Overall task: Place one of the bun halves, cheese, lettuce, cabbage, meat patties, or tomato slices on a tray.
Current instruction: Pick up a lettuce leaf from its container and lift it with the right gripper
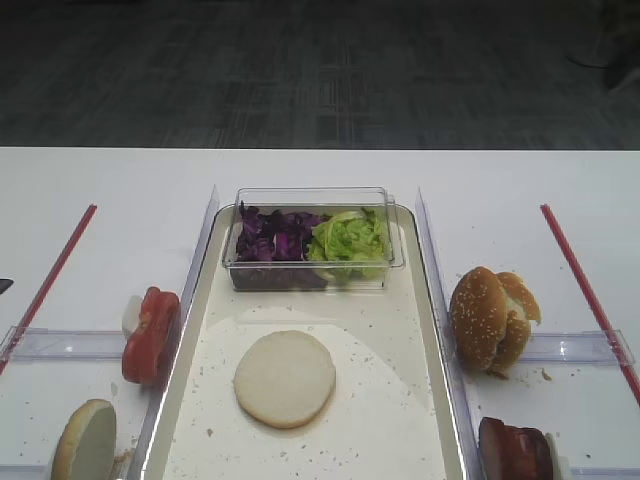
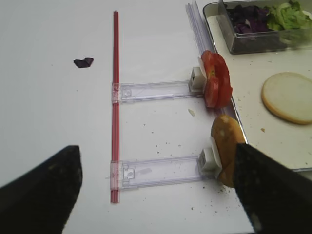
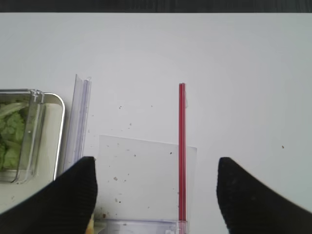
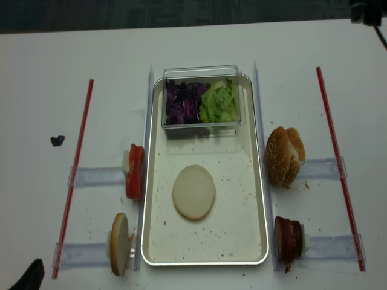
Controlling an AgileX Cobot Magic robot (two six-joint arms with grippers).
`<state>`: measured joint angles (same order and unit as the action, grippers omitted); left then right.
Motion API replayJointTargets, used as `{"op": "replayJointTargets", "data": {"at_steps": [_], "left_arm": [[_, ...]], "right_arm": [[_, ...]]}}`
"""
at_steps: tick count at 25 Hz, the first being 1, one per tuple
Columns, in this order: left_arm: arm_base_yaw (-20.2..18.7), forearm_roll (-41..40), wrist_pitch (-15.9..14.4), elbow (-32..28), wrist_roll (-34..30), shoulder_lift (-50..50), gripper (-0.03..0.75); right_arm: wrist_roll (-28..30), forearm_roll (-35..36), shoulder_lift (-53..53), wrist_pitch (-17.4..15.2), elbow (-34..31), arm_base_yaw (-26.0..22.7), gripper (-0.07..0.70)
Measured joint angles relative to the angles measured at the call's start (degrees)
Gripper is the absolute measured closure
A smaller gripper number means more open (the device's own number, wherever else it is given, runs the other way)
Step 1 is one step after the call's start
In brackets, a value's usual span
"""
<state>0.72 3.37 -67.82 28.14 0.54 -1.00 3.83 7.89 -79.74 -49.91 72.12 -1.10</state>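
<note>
One bun half down, toppings still waiting beside the tray.

From left: the left gripper (image 2: 156, 190) hangs wide open and empty near a standing bun half (image 4: 119, 243) and the tomato slices (image 4: 135, 171); a cut-face bun half (image 4: 194, 192) lies on the tray (image 4: 254, 199) below the tub of cabbage (image 4: 181, 103) and lettuce (image 4: 219, 101); sesame buns (image 4: 284, 156) and meat patties (image 4: 288, 237) stand right, where the right gripper (image 3: 156, 187) hovers open, empty. Next layer likely; either arm must descend over its pick.
</note>
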Motion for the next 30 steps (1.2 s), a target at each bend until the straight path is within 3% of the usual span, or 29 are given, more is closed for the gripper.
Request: {"op": "replayJointTargets", "data": {"at_steps": [6,16,30], "left_arm": [[0.0,0.0,0.0,0.0,0.0,0.0,0.136],[0.0,0.0,0.0,0.0,0.0,0.0,0.136],[0.0,0.0,0.0,0.0,0.0,0.0,0.136]], "right_arm": [[1.02,0.11,-13.47,0.23,6.52,0.0,0.092],[1.74,0.67,-26.75,0.69,13.12,0.12,0.092],[1.77,2.28,-30.55,-0.03,13.68,0.12,0.141]]}}
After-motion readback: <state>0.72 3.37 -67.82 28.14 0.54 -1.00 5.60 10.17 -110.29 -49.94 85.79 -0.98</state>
